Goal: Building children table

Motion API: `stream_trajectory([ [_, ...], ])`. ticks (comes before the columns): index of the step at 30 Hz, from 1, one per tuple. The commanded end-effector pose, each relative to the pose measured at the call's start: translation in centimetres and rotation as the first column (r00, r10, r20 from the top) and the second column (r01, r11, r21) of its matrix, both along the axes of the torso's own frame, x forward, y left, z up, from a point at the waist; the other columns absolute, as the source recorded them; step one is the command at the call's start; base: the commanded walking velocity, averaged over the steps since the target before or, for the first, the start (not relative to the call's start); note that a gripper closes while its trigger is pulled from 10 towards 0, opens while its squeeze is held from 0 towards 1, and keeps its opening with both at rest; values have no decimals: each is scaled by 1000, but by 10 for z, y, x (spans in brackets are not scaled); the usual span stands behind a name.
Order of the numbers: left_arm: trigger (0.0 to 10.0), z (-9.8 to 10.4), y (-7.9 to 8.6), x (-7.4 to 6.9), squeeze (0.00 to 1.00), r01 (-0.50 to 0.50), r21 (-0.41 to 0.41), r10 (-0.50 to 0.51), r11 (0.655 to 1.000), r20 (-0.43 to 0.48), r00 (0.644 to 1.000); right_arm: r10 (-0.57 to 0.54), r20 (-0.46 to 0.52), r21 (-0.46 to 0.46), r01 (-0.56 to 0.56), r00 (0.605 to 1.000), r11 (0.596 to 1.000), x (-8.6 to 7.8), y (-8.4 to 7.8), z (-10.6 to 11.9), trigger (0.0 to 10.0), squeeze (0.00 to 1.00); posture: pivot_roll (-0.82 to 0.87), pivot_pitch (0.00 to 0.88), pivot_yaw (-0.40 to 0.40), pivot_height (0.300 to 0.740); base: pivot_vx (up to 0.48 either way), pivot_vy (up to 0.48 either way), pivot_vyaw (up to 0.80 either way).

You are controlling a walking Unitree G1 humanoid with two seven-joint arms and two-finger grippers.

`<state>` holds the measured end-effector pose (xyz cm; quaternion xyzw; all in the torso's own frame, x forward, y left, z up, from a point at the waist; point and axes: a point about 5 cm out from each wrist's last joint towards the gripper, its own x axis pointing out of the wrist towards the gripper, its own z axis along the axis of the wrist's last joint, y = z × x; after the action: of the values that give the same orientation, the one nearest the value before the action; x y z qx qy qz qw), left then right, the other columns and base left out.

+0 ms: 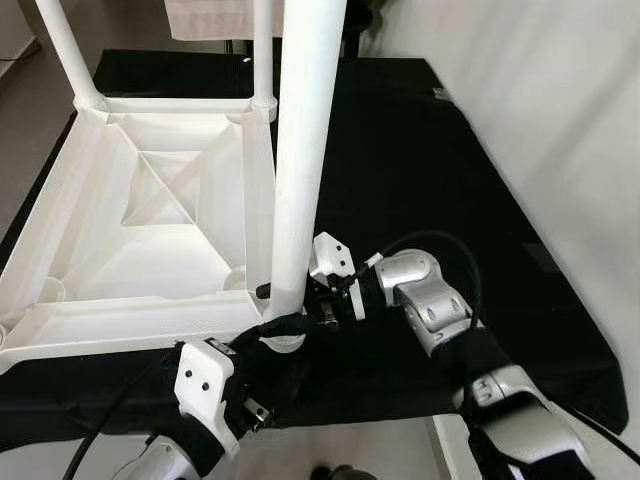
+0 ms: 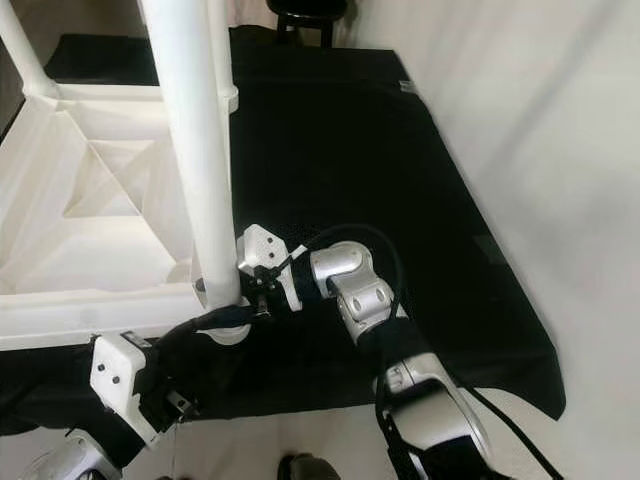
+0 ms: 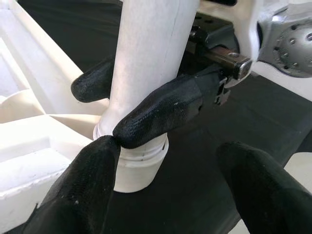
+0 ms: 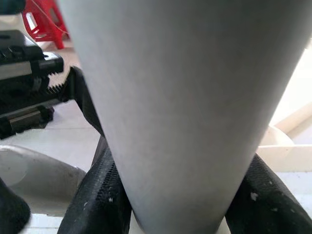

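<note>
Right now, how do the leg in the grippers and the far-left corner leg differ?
The near leg has the right gripper shut on it near its base and the left gripper by the socket; the far leg is untouched. The near leg rises at the tabletop's near corner, the far leg at the back left. Both are white tubes standing up from the upturned tabletop.
</note>
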<state>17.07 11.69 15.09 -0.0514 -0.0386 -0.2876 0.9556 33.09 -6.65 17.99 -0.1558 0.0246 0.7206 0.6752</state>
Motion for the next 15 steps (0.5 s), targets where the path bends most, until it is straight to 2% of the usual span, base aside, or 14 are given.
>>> stream_trajectory([
  [1, 10000, -1, -2, -4, 0, 6, -2, -6, 1000, -11, 1000, -63, -29, -4, 63, 998, 998, 4, -17, -4, 0, 0, -112, 210, -127, 740, 0, 0, 0],
  [3, 10000, -1, -1, -5, 0, -3, 7, 3, 1000, -11, 1000, -109, -25, 17, 110, 994, 994, 4, -29, -3, 0, 0, -123, 209, -123, 740, 0, 0, 0],
  [4, 10000, -2, 2, -7, 0, -24, 20, 25, 1000, -16, 1000, -198, -11, 44, 198, 980, 979, 5, -40, 0, 0, 0, -145, 206, -117, 740, 0, 0, 0],
  [6, 10000, -2, 2, -7, 0, -24, 20, 25, 1000, -16, 1000, -198, -11, 44, 198, 980, 979, 5, -40, 0, 0, 0, -145, 206, -117, 740, 0, 0, 0],
  [7, 10000, -3, 4, -11, 0, -47, 34, 48, 998, -21, 999, -321, -3, 79, 320, 947, 944, 5, -51, 2, 0, 0, -161, 205, -114, 740, 0, 0, 0],
  [8, 10000, -3, 8, -17, 0, -74, 43, 75, 996, -29, 997, -568, -14, 166, 562, 823, 810, 7, -60, 4, 0, 0, -172, 202, -116, 740, 0, 0, 0],
  [10, 10000, -3, 8, -17, 0, -74, 43, 75, 996, -29, 997, -568, -14, 166, 562, 823, 810, 7, -60, 4, 0, 0, -172, 202, -116, 740, 0, 0, 0],
  [11, 10000, -4, 11, -22, 0, -101, 40, 103, 994, -45, 994, -817, 0, 156, 807, 577, 570, -10, -74, -10, 0, 0, -189, 199, -108, 740, 0, 0, 0],
  [12, 10000, -4, 11, -22, 0, -101, 40, 103, 994, -45, 994, -817, 0, 156, 807, 577, 570, -10, -74, -10, 0, 0, -189, 199, -108, 740, 0, 0, 0],
  [13, 10000, -5, 14, -26, 0, -119, 34, 121, 992, -59, 991, -901, -27, 115, 897, 433, 427, -42, -73, -27, 0, 0, -204, 198, -85, 740, 0, 0, 0],
  [14, 10000, -5, 14, -26, 0, -119, 34, 121, 992, -59, 991, -901, -27, 115, 897, 433, 427, -42, -73, -27, 0, 0, -204, 198, -85, 740, 0, 0, 0],
  [15, 10000, -7, 16, -25, 0, -131, 25, 133, 991, -63, 989, -929, -41, 87, 928, 367, 363, -63, -71, -35, 0, 0, -211, 177, -75, 740, 0, 0, 0],
])
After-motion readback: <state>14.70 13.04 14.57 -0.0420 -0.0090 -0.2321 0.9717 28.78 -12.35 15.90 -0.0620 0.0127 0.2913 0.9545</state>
